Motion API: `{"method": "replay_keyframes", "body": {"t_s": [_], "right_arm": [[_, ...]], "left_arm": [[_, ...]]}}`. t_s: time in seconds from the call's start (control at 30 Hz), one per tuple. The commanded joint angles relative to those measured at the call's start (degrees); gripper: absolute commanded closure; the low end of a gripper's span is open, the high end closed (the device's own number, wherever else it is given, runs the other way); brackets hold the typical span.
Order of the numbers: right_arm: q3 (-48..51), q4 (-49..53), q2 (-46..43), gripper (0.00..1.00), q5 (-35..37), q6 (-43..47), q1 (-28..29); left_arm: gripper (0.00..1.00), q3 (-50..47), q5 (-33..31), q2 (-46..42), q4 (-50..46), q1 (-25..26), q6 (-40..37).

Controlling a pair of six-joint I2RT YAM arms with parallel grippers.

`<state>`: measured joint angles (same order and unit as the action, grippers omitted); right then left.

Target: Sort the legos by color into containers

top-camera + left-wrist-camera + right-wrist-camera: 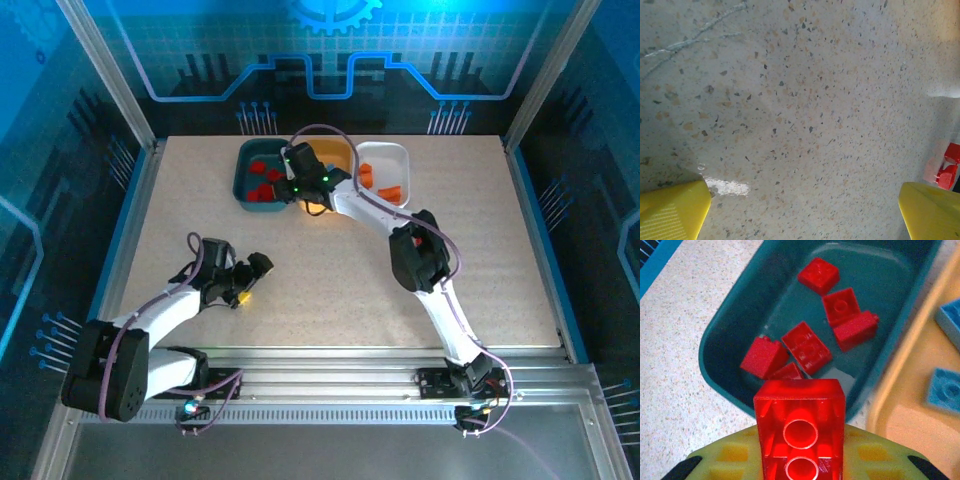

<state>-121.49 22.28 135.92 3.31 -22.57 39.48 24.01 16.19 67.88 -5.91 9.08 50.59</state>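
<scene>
Speckled tabletop (330,270) below, the right hand (800,462) grips a red lego (800,405) just above the near rim of the dark teal tray (715,367), where other red legos (807,347) lie. Released here, it might strike that rim and bounce out. Well apart, the left hand (252,272) hangs open.

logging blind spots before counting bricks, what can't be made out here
- Top view: yellow tray contents, mostly covered by the right arm.
- Right wrist view: held red brick, cut off by the bottom edge.
- Left wrist view: red shapes at right edge, blurred and cropped.
</scene>
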Motion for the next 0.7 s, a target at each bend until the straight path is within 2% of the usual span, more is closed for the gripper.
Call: {"method": "replay_keyframes", "body": {"t_s": [0.0, 0.23, 0.3, 0.33, 0.4, 0.53, 0.67], "right_arm": [[-5.3, 2.0, 4.5, 0.74, -3.0, 3.3, 0.6], [-16.8, 4.2, 11.3, 0.74, -3.7, 4.5, 0.1], [-19.6, 4.9, 12.7, 0.71, -4.1, 4.7, 0.1], [-21.1, 5.4, 13.4, 0.66, -4.0, 4.8, 0.1], [-23.8, 6.8, 14.6, 0.36, -3.1, 4.7, 0.0], [-23.7, 7.8, 12.8, 0.29, -1.9, 5.3, 0.1], [-12.8, 3.7, 3.7, 0.28, 0.2, 5.9, 0.4]], "left_arm": [[0.01, -1.7, -3.5, -2.8, -3.4, -1.3, -1.7], [0.01, -3.2, -3.2, -9.3, -1.5, -1.3, -1.9], [0.01, -2.9, -2.5, -9.8, -1.4, -1.4, -2.2], [0.01, -2.9, -2.2, -9.9, -1.3, -1.3, -2.2], [0.01, -3.0, -1.5, -10.1, -0.6, -1.3, -2.1], [0.01, -3.2, 0.1, -10.2, 0.5, -1.3, -1.5], [0.01, -3.7, 2.2, -11.1, 1.8, -1.4, -0.9]]}}
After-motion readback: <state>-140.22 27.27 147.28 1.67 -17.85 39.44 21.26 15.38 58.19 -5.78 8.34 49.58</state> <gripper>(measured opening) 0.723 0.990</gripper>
